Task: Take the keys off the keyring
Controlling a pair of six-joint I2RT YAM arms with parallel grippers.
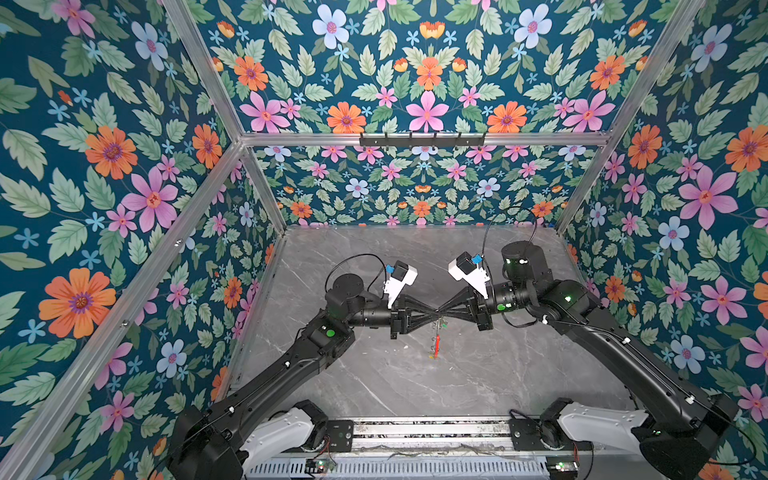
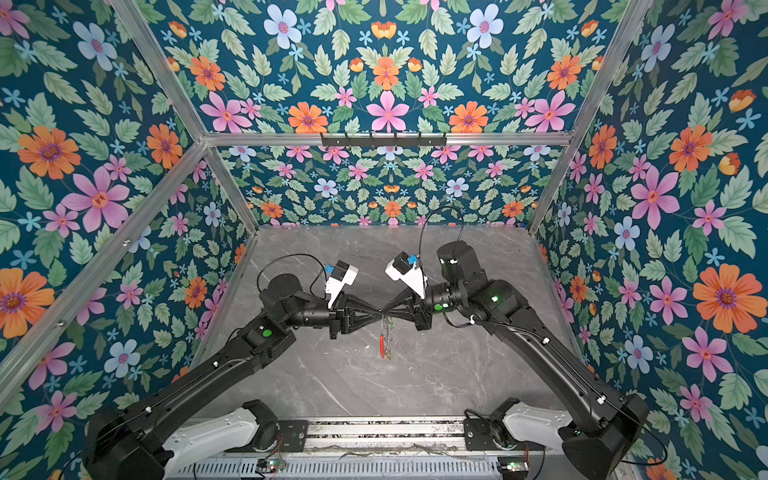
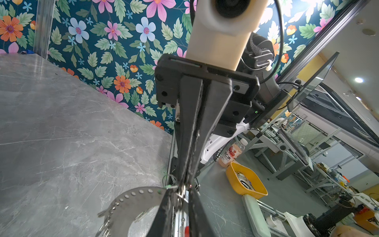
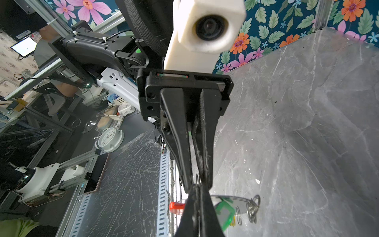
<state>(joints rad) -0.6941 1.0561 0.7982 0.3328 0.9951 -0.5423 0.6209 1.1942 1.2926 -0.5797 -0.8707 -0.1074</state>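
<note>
Both arms meet tip to tip over the middle of the table [image 1: 374, 374]. The keyring [image 1: 436, 334] hangs edge-on just under the tips, its red segment [image 1: 437, 343] at the low end. The right gripper [image 3: 183, 182] is pressed together. Since the hoop runs across its tips in the right wrist view, I judge it is pinching the top rim and carrying the weight. The left gripper [image 4: 198, 181] has its fingers nearly together around what looks like a small silver ring at that same rim; I cannot tell if it has a real bite. The keys [image 4: 224, 212] dangle below on the hoop, known by a green tag and a sliver of yellow tag [image 4: 233, 221], with loose split rings [image 4: 253, 207] on the far side of them.

The step in hand looks like securing a second hold so one key's ring can be worked off. To do it well:
- keep the right pinch firm and motionless, as a thin rim slips easily
- have the left grip metal, not a plastic tag
- confirm the bite before pulling
- slide along the rim toward its opening, never straight outward
- go slowly; a jerk could drop the whole hoop
</note>
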